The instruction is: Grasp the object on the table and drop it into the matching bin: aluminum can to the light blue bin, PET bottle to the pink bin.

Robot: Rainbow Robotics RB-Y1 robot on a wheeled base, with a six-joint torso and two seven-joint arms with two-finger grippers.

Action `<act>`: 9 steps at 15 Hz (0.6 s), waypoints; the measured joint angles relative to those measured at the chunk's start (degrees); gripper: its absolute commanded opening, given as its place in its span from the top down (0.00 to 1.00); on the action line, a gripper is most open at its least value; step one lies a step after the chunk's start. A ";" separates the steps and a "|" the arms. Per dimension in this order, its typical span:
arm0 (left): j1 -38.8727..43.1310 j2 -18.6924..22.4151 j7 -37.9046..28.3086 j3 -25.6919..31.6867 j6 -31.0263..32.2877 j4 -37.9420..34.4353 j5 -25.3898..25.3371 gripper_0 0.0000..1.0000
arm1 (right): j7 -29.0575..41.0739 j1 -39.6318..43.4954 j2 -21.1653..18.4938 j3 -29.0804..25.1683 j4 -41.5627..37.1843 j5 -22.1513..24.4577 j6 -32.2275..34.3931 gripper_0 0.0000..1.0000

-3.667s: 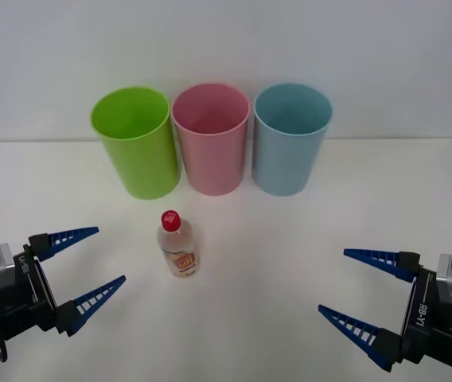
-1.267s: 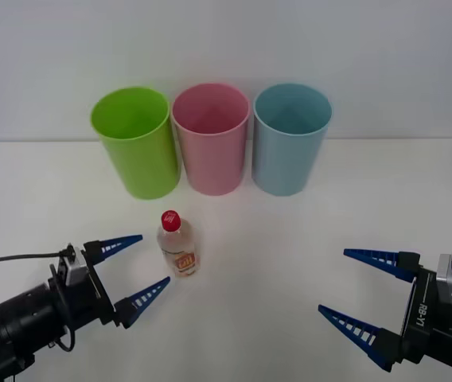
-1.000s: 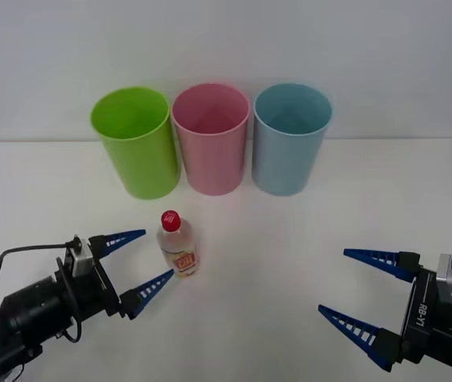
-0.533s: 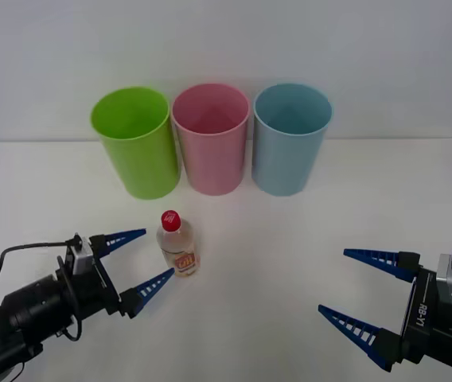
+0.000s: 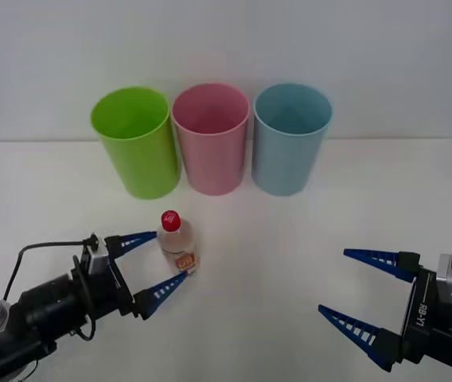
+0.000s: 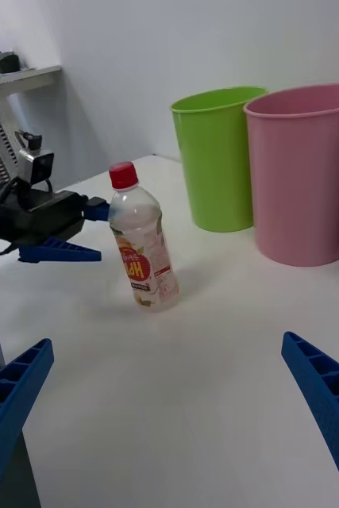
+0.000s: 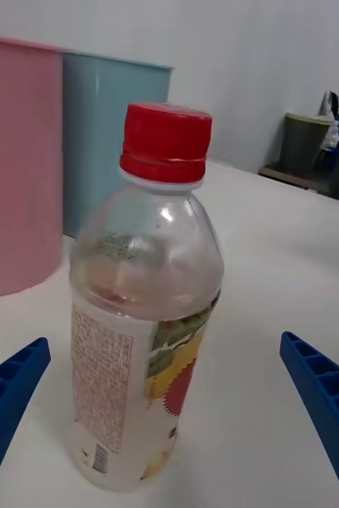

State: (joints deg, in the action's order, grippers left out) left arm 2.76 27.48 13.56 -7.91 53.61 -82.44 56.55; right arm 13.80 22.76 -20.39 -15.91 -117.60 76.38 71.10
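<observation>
White table (image 5: 305, 239): far edge runs just behind the bins; broad bare stretch across the centre and the right half, from the bins forward to the near edge.

Three bins in a row along the far edge, rims nearly touching: lime green bin (image 5: 134, 143) leftmost, pink bin (image 5: 211, 139) in the middle, light blue bin (image 5: 291, 139) on the right. All upright, mouths open. Open surface to either side of the row, out to the left and right edges.

Right gripper (image 5: 369, 293) near the near right corner, well apart from everything else. Blue ribbed fingers spread wide, holding nothing.

Left gripper (image 5: 158, 260) low over the near left part of the table, reaching toward the centre. Fingers wide open, one on each side of the PET bottle (image 5: 177, 244), blue fingertips (image 7: 9, 379) flanking it in the left wrist view with gaps on both sides. Not closed on it.

PET bottle upright on the surface, left of centre, in front of the gap between the lime green and pink bins, well short of them. Clear body, red cap (image 7: 167, 143), orange-and-white label round the lower half, small print and barcode on one side. Seems empty, or nearly so.
</observation>
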 measured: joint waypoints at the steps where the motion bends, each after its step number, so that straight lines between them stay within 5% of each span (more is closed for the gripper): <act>1: -0.68 -0.05 0.05 -0.79 -1.14 0.00 -0.13 0.00 | 0.00 0.00 0.00 0.00 0.00 0.00 0.00 0.00; 9: -5.47 -0.61 0.16 -5.37 -7.50 3.18 -0.47 0.00 | 0.00 0.00 0.00 0.00 0.00 0.00 0.00 0.00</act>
State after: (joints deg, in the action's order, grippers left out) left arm -2.72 26.87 13.71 -13.28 46.11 -79.26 56.08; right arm 13.80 22.76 -20.39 -15.91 -117.60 76.38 71.10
